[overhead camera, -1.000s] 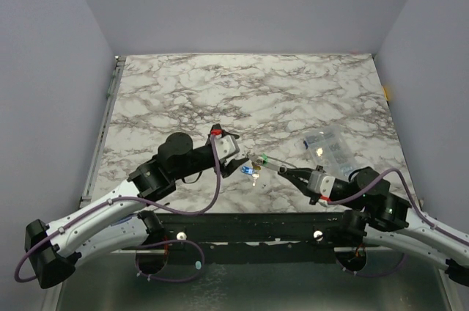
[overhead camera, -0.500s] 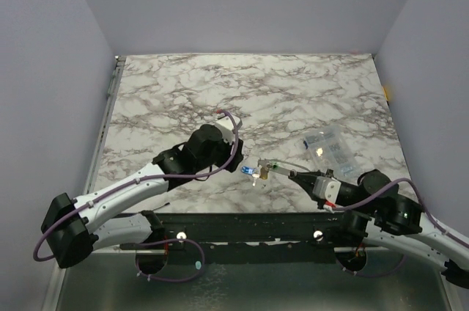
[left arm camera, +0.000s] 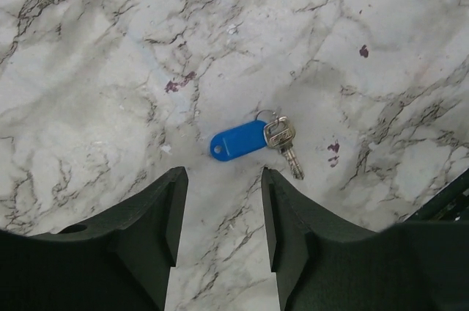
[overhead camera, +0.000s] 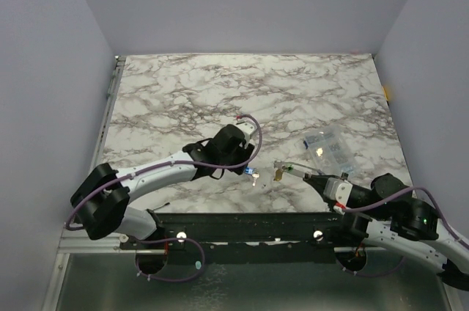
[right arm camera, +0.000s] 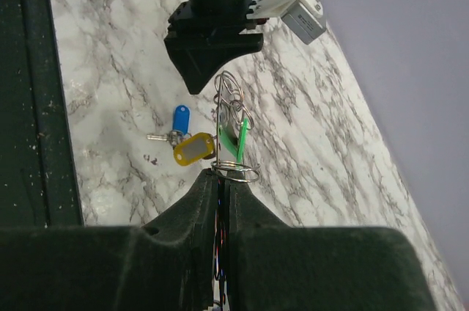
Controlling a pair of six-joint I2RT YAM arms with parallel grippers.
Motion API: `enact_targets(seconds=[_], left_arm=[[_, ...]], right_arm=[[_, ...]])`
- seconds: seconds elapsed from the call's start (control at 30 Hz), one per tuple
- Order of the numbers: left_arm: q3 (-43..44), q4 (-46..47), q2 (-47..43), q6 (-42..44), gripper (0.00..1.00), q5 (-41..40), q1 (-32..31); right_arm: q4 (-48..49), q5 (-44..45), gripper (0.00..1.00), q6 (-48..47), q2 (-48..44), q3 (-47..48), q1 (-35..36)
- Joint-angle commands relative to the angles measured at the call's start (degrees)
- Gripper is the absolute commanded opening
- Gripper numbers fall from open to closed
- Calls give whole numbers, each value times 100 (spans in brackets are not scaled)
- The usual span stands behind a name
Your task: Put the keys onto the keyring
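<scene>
Blue key (left arm camera: 238, 142) lies on the desk (left arm camera: 110, 47) just beyond the spread left pincer (left arm camera: 221, 183). Right pincer (right arm camera: 222, 179) pinches the keyring (right arm camera: 229, 98), green key (right arm camera: 240, 138) and yellow key (right arm camera: 193, 149) attached.

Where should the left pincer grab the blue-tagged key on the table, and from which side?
Probably the blue tag, pinched across its narrow width from straight above: it lies flat on the table, broader than the metal key, with the open left pincer hanging nearby.

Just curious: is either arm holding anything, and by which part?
Right gripper pinches the keyring by its rim. Left gripper holds nothing, open over the blue key.
</scene>
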Motion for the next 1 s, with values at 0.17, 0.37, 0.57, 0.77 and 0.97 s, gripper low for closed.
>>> enact_targets(seconds=[0.17, 0.37, 0.57, 0.77, 0.97], left_arm=[[1377, -667, 1559, -1475, 50, -1605, -1021], [2248, -1284, 2568, -1975, 43, -2251, -1299], [2367, -1478, 2868, -2235, 40, -2765, -1351], [2308, -1475, 2943, -2252, 35, -2699, -1360], [2308, -1439, 3014, -2212, 31, -2608, -1360]], right_arm=[[-455, 333, 2, 255, -278, 285, 30], [-549, 379, 2, 415, -260, 441, 33], [-735, 396, 2, 576, -322, 502, 29], [-691, 362, 2, 514, -314, 400, 30], [-639, 331, 2, 436, -238, 328, 30]])
